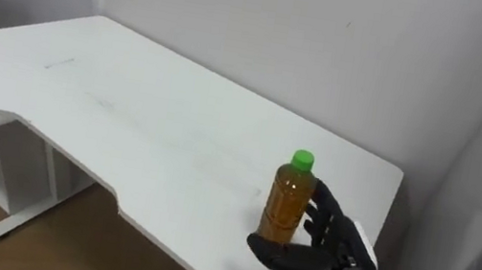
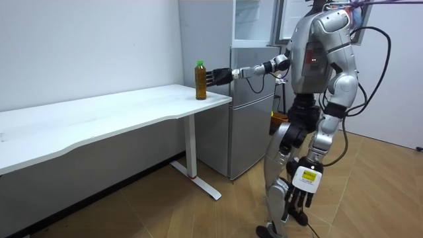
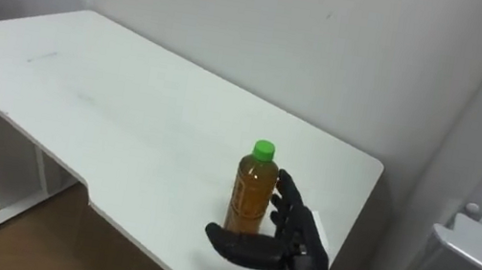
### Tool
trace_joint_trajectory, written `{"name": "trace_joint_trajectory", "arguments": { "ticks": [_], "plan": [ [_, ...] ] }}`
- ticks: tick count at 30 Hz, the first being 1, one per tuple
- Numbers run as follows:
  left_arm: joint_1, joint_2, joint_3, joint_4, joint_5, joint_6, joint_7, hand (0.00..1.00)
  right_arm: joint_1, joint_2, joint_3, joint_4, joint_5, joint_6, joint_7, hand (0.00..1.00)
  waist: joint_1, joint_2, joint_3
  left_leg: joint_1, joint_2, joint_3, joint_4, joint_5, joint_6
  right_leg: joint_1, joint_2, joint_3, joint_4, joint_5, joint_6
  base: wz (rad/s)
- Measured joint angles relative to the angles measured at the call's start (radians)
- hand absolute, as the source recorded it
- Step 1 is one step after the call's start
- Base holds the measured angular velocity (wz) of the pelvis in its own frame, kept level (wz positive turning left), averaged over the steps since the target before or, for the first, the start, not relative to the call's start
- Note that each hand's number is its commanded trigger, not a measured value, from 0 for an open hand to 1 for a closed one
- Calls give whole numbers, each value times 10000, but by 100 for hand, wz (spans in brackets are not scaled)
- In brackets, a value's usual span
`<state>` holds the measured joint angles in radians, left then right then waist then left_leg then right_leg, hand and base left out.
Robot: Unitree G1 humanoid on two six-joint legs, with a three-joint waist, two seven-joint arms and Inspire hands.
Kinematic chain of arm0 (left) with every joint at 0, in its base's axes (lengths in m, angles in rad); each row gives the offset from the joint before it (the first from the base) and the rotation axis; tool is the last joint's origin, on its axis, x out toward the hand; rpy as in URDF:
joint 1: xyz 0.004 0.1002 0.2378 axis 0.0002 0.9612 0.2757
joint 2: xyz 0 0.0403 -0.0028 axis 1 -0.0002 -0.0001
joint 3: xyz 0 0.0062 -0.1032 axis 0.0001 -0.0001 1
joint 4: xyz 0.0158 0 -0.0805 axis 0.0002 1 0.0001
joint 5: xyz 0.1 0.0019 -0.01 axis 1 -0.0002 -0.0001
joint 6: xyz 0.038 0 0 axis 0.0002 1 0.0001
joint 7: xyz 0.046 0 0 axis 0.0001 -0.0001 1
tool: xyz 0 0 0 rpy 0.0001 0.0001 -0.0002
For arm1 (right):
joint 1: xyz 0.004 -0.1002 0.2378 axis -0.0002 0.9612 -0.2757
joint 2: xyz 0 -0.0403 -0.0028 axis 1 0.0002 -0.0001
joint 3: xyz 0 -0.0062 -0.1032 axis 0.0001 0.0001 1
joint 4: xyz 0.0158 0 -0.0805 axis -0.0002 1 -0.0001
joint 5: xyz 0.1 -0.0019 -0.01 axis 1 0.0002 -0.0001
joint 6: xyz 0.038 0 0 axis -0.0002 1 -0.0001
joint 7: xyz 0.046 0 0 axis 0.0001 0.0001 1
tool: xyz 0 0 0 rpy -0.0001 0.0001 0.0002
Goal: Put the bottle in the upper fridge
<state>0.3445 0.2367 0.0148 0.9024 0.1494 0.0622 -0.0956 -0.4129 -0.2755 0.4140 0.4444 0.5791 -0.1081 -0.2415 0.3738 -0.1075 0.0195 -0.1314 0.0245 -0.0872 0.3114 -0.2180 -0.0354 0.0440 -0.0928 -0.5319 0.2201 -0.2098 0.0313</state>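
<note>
Amber bottle [image 1: 287, 200] stands upright near the white worktop's [image 1: 129, 108] 4 o'clock corner. Right robot hand [image 1: 326, 241] is released, fingers spread, just beside it at 4 o'clock. Grey fridge [image 2: 251, 106] stands at 3 o'clock, on a wooden floor [image 2: 198, 211].

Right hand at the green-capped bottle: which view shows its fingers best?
The left eye view: the right hand is open, thumb before the green-capped bottle, fingers behind it. The right eye view shows nearly the same. The room view shows the hand small, from the side, beside it.
</note>
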Motion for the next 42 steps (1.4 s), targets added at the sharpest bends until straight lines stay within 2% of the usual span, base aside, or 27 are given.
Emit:
{"name": "trace_joint_trajectory", "arguments": {
  "ticks": [1, 3, 8, 17, 28, 30, 32, 33, 42],
  "plan": [
    [-5, -1, -51, -43, -7, -1, 25, 0, -73, -2, -3, 164, 46, 0, -2, 0, 81, -16, -1, -70, -10, -1, 34, 34, 2, -95, -21, -45, 13, 0, 0, 7],
    [-12, 3, -96, -139, -4, -4, 35, 0, -266, 0, -1, 485, 44, -2, -60, 0, 144, -5, 54, -179, -31, -32, 103, 60, 4, -169, -33, -60, 12, 1, -2, 2],
    [-17, 47, -109, -183, 0, -30, 37, 0, -547, 0, 11, 1497, -89, -7, -226, 0, 243, -24, 91, -400, -155, -218, 105, 158, 52, -288, -116, -259, 19, 1, -1, 12],
    [-73, 173, -122, -184, -9, -28, 24, 0, -787, -56, -15, 2138, -790, -163, -714, 0, 314, -92, 103, -806, -214, -551, 164, 225, 26, -443, -104, -635, 37, 4, -6, 13],
    [-178, 199, -124, -182, -380, -17, 22, 0, -989, -56, -28, 2591, -783, -349, -780, 0, 421, -82, 109, -864, -215, -559, 178, 254, 16, -516, -104, -608, 71, 8, -13, 0],
    [-185, 199, -124, -171, -386, -20, 17, 0, -1108, -51, -27, 2837, -806, -381, -859, 0, 424, -35, 142, -860, -217, -561, 181, 260, 17, -518, -110, -616, 82, 8, -13, 0],
    [-196, 199, -147, -141, -409, -20, 21, 0, -1238, -55, -30, 3103, -841, -448, -951, 0, 436, -59, 126, -863, -216, -561, 184, 269, 19, -547, -125, -613, 136, 8, -13, 0],
    [-222, 199, -196, -82, -414, -23, 22, 0, -1318, -48, -30, 3292, -918, -494, -1020, 0, 456, -13, 156, -865, -215, -560, 183, 273, 21, -565, -138, -611, 175, 8, -13, 0],
    [-337, 214, -197, 340, -804, -77, 47, 0, -1490, -39, -62, 3391, -1169, -550, -1629, 0, 602, -3, 157, -1142, -212, -593, 251, 324, 14, -814, -136, -630, 217, 30, -50, 0]
  ]
}}
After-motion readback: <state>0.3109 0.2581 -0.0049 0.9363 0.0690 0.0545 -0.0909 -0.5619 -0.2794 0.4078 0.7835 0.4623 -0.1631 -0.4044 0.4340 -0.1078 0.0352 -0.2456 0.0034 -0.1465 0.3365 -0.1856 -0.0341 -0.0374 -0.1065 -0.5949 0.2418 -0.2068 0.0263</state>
